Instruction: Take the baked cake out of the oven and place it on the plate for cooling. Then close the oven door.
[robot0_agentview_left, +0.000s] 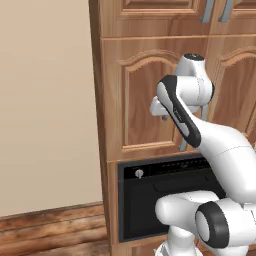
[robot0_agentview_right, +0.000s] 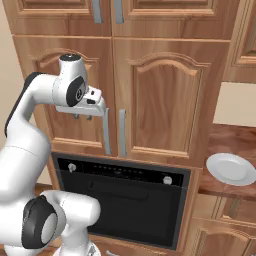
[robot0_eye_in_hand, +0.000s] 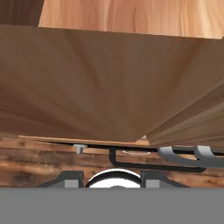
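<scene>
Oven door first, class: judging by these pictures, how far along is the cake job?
Nothing looks done. The oven door is shut and the plate on the counter is bare. The gripper hangs empty by the cabinet doors above. Opening, moving the cake and closing all remain.

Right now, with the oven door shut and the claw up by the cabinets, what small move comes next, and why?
Probably lower the claw toward the oven door. The door stands shut, the claw hangs well above it by the wooden cabinet doors, and the plate waits bare on the counter.

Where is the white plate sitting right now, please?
In the right base view, the plate lies on the wooden counter to the right of the oven, below the cabinets.
</scene>
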